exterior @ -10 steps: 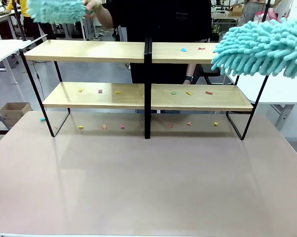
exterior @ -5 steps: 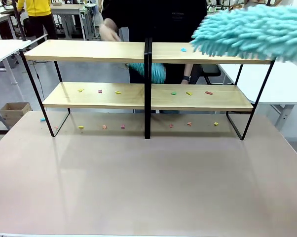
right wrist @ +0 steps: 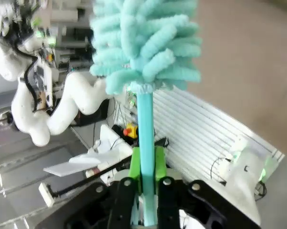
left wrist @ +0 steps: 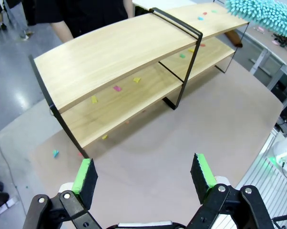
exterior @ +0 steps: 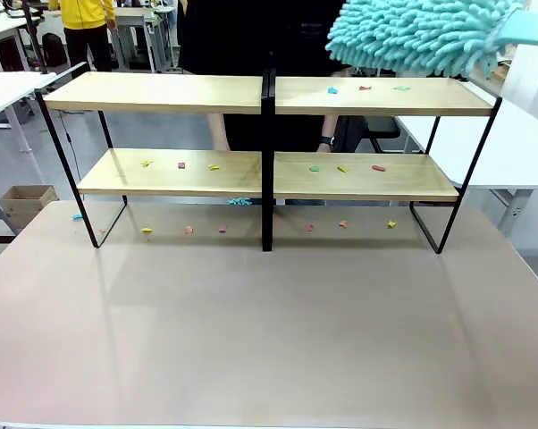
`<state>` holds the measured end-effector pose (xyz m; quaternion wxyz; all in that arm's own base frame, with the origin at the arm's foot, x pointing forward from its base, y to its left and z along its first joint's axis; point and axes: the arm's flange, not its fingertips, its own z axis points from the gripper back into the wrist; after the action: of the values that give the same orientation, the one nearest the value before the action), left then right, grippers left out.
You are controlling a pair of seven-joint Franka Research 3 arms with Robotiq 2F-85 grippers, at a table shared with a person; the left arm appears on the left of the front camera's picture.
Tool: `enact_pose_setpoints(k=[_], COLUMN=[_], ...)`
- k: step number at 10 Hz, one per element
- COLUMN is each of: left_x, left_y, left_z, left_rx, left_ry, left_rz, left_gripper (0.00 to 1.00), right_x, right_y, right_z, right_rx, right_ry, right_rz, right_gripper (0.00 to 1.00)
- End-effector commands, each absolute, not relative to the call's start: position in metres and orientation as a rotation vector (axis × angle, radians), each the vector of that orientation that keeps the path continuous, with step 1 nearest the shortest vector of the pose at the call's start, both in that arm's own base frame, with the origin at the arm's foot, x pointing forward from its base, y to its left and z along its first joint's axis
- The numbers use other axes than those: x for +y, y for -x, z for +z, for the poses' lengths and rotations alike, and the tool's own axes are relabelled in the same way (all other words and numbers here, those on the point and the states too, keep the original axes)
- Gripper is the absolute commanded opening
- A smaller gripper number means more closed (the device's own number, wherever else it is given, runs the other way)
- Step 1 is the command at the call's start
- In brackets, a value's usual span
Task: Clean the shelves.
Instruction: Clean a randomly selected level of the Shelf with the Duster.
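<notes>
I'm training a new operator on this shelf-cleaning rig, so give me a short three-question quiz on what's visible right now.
1. True or false: the left claw is open and empty.
2. What is the right claw shut on? A) a folded cloth B) the handle of the teal duster C) a black frame post
3. Fill in: on the top tier of the shelves, the coloured scraps lie on its ____ half, seen from the robot.
Key: 1 true; 2 B; 3 right.
</notes>
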<state>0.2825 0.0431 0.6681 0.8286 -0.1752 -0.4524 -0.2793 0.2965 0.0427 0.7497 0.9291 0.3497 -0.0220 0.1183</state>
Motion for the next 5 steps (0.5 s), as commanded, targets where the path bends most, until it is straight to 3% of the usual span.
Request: enact_pose_setpoints(k=[1, 3, 5], left_x=[0.043, 0.043, 0.043], left_y=[-0.282, -0.282, -0.282], left_z=[0.668, 0.668, 0.668], left_rx=[-0.962, -0.962, -0.962], left_ry=[0.374, 0.374, 0.374], left_rz=[-0.593, -0.593, -0.593], left_gripper=[1.0, 1.0, 1.0], right_x=[0.07, 0.101, 0.131], right_y=[-0.328, -0.369, -0.393], right_z=[0.744, 0.734, 0.714], right_rx=[-0.174, -0.221, -0.167], right_ry=[-0.673, -0.612, -0.578], right_rz=[0.162, 0.143, 0.142], right_gripper=[0.13, 0.13, 0.13])
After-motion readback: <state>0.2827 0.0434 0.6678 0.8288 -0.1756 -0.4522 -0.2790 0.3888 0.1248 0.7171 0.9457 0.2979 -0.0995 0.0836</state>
